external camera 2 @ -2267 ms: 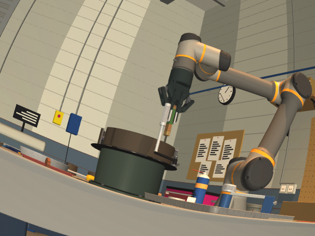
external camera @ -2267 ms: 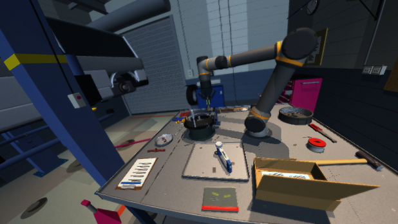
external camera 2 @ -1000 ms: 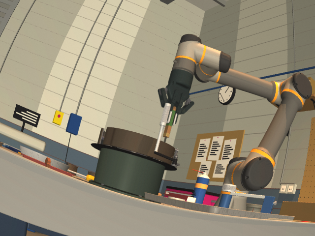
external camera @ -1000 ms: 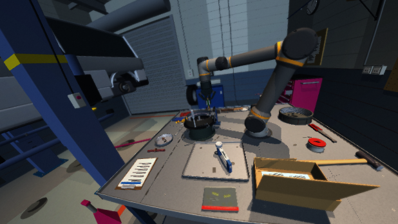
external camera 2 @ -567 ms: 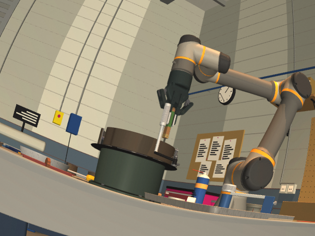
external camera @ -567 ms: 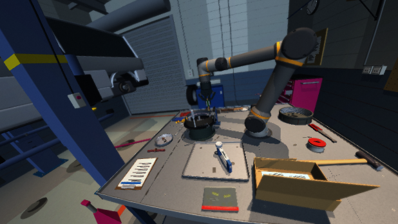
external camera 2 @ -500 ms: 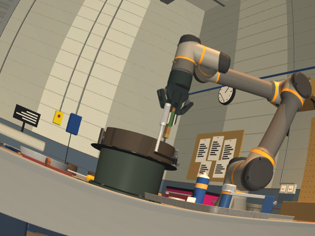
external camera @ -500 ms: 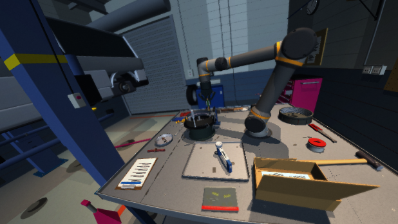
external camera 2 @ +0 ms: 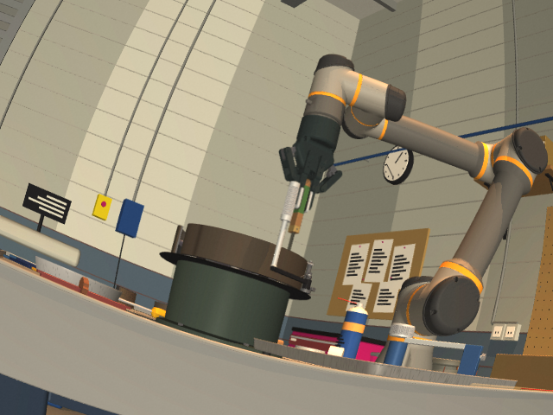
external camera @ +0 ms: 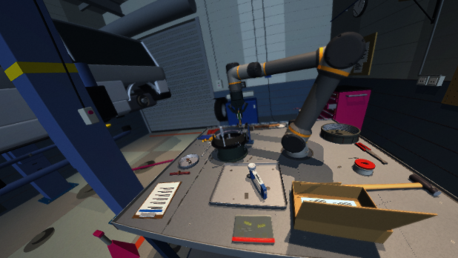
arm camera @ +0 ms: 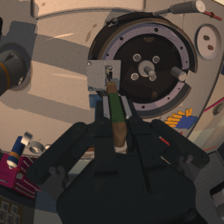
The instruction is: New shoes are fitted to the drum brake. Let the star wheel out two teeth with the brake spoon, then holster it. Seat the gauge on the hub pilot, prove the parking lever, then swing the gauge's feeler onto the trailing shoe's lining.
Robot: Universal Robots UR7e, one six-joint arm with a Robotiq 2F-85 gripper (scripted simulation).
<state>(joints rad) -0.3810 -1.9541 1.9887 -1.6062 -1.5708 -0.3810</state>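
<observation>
The brake spoon [arm camera: 115,117], with its green and tan handle, hangs upright above the far rim of the drum brake [external camera: 231,142], held by my closed gripper [external camera 2: 308,187], and its tip points down at a grey square plate [arm camera: 103,74] on the brake's edge. The brake sits on a dark green stand [external camera 2: 228,300] at the far side of the bench. Its hub pilot [arm camera: 146,67] shows at the centre, ringed by studs. The parking lever [external camera 2: 286,223], a silver knurled rod, rises from the rim across from the spoon. The blue gauge [external camera: 257,179] lies on a grey mat [external camera: 248,185] nearer the bench front.
Behind the bench stand a roller door and a magenta cabinet [external camera: 352,105]. An open cardboard box [external camera: 348,213], a hammer [external camera: 400,184], a red roll [external camera: 364,165], a clipboard [external camera: 158,199] and a round tray [external camera: 339,132] lie on the bench. A blue lift post [external camera: 55,111] stands to the left.
</observation>
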